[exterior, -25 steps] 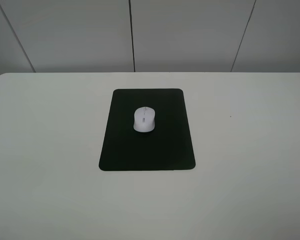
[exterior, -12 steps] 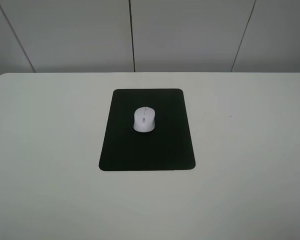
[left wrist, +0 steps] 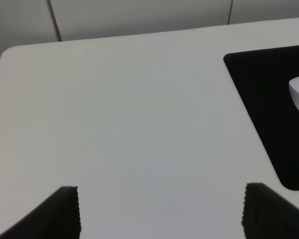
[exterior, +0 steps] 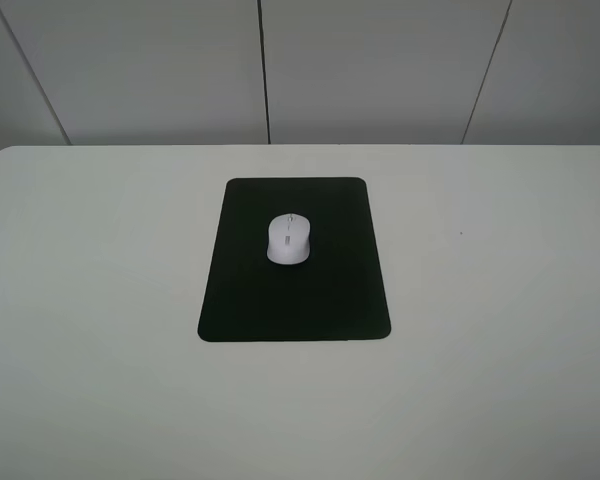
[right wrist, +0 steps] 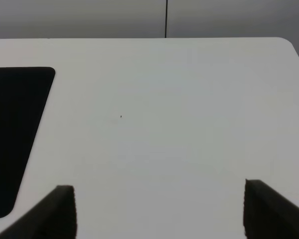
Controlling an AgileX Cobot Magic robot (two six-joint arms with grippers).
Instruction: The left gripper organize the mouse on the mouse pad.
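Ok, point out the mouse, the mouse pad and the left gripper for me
mouse (exterior: 288, 239), exterior high view, middle of its white shell.
mouse pad (exterior: 295, 300), exterior high view, bare black surface nearer the camera than the mouse.
left gripper (left wrist: 159, 214), left wrist view, midway between its two dark fingers.

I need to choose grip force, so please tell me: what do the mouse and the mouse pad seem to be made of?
The mouse looks like hard plastic: a white, smooth, rounded shell with a soft sheen and a grey scroll wheel. The mouse pad looks like soft cloth or rubber foam: flat, thin, matte black, with no reflections and rounded corners. Which of the two it is cannot be told from the look alone.
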